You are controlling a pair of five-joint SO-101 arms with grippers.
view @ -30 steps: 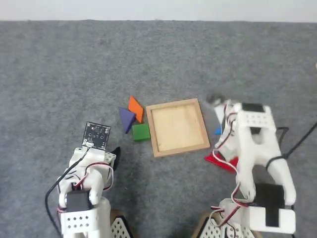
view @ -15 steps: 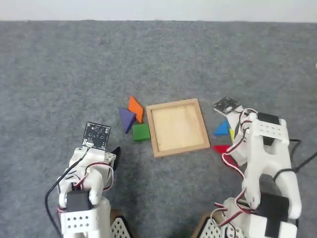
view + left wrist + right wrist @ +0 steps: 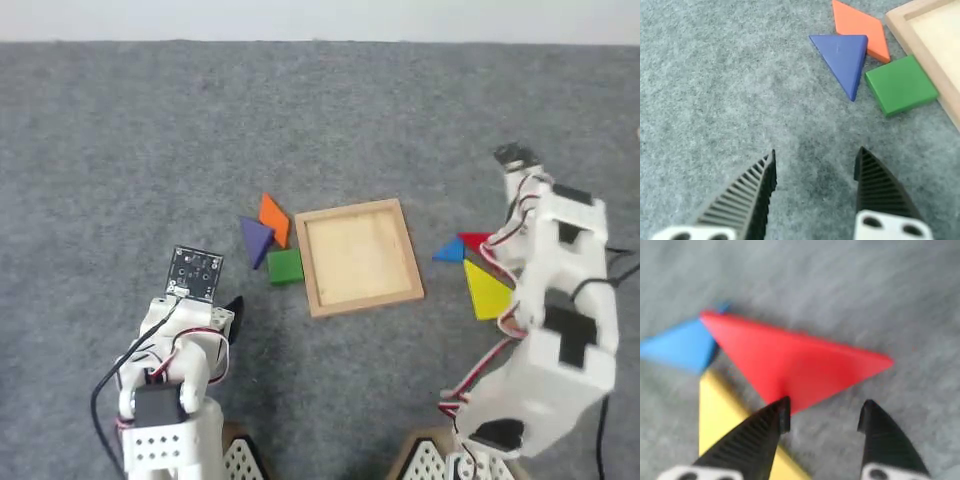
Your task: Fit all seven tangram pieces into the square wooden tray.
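Since a second ago the right arm [image 3: 555, 290] has swung away from the tray's [image 3: 302, 262] right edge, out to the far right, uncovering the yellow triangle [image 3: 487, 290] beside the red triangle [image 3: 795, 367] and blue triangle [image 3: 449, 252]. The right gripper [image 3: 825, 415] hangs over the red triangle's edge, jaws apart, gripping nothing. The left arm [image 3: 170, 370] has not moved. Its left gripper [image 3: 815, 160] sits low over the carpet [image 3: 150, 150], jaws apart, near the purple triangle [image 3: 256, 240], orange parallelogram [image 3: 273, 219] and green square [image 3: 285, 266] just left of the tray
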